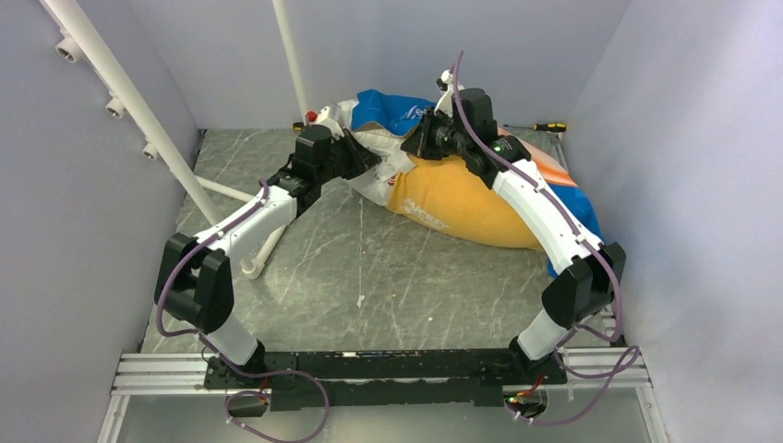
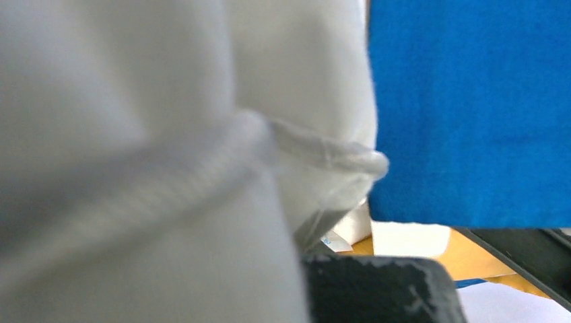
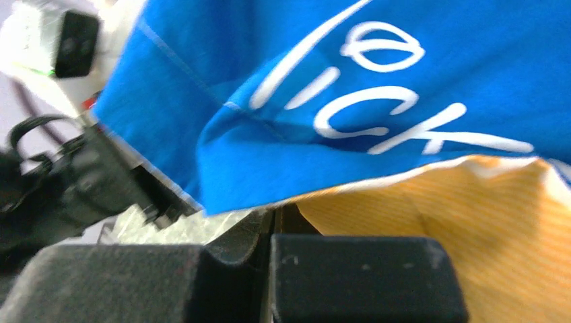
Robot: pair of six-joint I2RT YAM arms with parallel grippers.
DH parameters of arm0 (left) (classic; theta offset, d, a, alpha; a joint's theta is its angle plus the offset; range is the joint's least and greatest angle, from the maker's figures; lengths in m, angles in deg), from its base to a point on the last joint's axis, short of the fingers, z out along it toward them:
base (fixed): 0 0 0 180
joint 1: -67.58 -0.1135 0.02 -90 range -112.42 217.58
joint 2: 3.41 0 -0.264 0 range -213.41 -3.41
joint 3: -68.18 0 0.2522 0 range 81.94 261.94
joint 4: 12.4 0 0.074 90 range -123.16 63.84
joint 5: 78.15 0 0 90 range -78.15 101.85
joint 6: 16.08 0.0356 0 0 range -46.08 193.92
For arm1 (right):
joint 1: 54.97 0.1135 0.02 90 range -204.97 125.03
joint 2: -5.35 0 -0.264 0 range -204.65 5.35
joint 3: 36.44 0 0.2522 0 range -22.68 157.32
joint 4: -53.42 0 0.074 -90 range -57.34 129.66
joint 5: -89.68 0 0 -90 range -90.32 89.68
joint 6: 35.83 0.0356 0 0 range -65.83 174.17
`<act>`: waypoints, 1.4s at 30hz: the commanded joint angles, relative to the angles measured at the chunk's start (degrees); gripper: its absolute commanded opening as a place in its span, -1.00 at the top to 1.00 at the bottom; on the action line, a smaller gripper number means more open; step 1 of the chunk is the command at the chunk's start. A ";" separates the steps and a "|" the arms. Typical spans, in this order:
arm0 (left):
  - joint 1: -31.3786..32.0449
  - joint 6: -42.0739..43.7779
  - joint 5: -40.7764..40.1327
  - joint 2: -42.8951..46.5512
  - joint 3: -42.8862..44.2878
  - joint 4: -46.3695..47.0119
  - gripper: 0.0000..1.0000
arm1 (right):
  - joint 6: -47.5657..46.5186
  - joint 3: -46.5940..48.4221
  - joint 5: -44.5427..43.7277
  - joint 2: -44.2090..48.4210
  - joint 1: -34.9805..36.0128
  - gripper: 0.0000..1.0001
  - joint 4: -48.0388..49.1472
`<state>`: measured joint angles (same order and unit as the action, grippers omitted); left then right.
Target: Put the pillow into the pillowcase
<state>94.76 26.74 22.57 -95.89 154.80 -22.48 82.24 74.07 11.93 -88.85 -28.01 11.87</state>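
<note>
Table (image 1: 369, 277), grey marbled. We list one pillowcase (image 1: 466, 203) at its back right, stuffed plump, yellow-orange face up, blue beyond. White script on the blue reads "ick"; the lettering on the yellow is too small for us to read. Contents: pillow (image 2: 121, 87), white with a piped seam, one end bulging out toward the left arm. Left jaws are closed on that end, right jaws on the blue hem.
</note>
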 commanded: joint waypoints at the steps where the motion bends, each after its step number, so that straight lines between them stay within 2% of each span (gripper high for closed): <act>1: 0.85 1.00 4.93 3.19 -0.04 8.04 1.00 | 2.32 -3.60 15.44 7.33 0.19 1.00 12.68; 7: 2.05 2.58 9.94 0.71 3.58 10.10 1.00 | 7.59 -4.77 30.37 7.64 0.18 1.00 20.48; 9: 3.45 3.93 11.78 -0.30 5.08 11.54 1.00 | 8.86 -4.58 32.91 6.98 0.20 1.00 22.67; 11: 4.77 4.68 13.57 -0.41 5.42 13.53 1.00 | 7.68 -2.96 32.42 6.03 0.19 1.00 19.88; 14: 6.27 6.56 17.37 1.18 3.94 17.87 1.00 | 8.37 -1.73 35.24 5.84 -0.40 1.00 21.60; 18: 8.47 12.60 25.60 3.86 5.46 16.07 1.00 | 9.05 4.68 41.74 4.21 -0.70 1.00 21.68; 21: 9.06 15.44 29.65 7.55 4.89 14.96 1.00 | 15.19 8.09 48.95 2.84 -1.89 1.00 27.01; 23: 9.46 17.27 29.17 10.59 4.46 13.06 1.00 | 23.61 9.90 52.87 1.67 -2.44 1.00 34.83; 27: 14.00 26.92 24.40 15.53 7.38 5.51 1.00 | 37.08 15.03 55.83 -1.24 -2.44 1.00 45.86; 34: 23.43 41.82 19.62 14.94 10.87 2.02 1.00 | 45.82 25.36 58.11 -6.50 0.09 1.00 48.73; 39: 26.58 47.48 18.99 10.84 8.95 8.82 1.00 | 48.86 25.87 59.06 -6.70 2.63 1.00 50.33; 42: 27.05 50.03 15.91 9.23 4.42 17.59 1.00 | 50.59 25.35 58.95 -5.91 3.62 1.00 51.34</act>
<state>117.23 69.06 30.98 -79.35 163.65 -20.25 127.66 95.90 78.60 -96.08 -31.59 53.07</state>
